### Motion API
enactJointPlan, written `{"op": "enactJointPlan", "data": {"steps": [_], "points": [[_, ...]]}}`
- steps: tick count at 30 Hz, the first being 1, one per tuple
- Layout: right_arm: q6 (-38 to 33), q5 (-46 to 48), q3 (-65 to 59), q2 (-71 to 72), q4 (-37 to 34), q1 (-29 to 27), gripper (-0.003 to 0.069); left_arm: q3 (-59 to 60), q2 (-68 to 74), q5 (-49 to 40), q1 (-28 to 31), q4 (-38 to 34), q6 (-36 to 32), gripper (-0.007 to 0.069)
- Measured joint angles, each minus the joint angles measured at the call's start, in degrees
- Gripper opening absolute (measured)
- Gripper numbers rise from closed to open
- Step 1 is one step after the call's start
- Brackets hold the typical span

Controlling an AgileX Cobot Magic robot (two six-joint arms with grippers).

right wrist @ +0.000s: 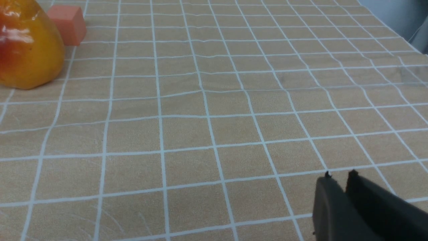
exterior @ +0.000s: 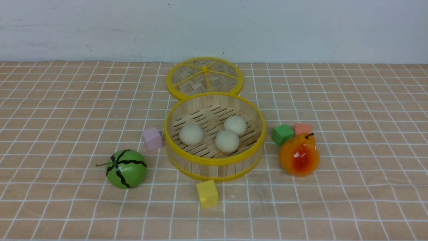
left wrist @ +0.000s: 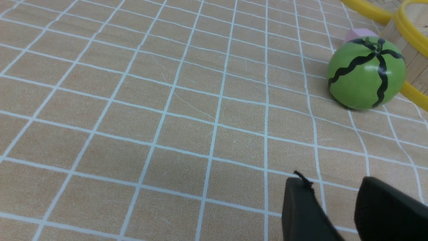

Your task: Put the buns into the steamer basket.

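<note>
Checked beige cloth (exterior: 67, 100) covers the table. All three cream-white dough buns (exterior: 191, 134) lie inside the round bamboo steamer basket (exterior: 214, 160), two touching, the third apart; none remains outside. Both arms are away from it. Left gripper (left wrist: 334, 197) jaws stand parted and empty; right gripper (right wrist: 339, 182) jaws are nearly closed, holding nothing.
</note>
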State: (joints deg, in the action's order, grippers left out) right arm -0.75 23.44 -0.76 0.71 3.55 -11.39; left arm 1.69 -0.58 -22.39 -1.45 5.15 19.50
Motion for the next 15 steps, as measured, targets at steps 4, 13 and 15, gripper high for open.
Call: {"op": "enactJointPlan", "data": {"steps": [4,13,15], "points": [[0.0,0.0,0.0,0.0,0.0,0.0,0.0084,0.0,0.0,0.0,0.0,0.0,0.0,0.0237],[0.0,0.0,0.0,0.0,0.0,0.0,0.0095,0.0,0.0,0.0,0.0,0.0,0.0,0.0237],[0.0,0.0,0.0,0.0,0.0,0.0,0.0099,0.0,0.0,0.0,0.0,0.0,0.0,0.0237]]}}
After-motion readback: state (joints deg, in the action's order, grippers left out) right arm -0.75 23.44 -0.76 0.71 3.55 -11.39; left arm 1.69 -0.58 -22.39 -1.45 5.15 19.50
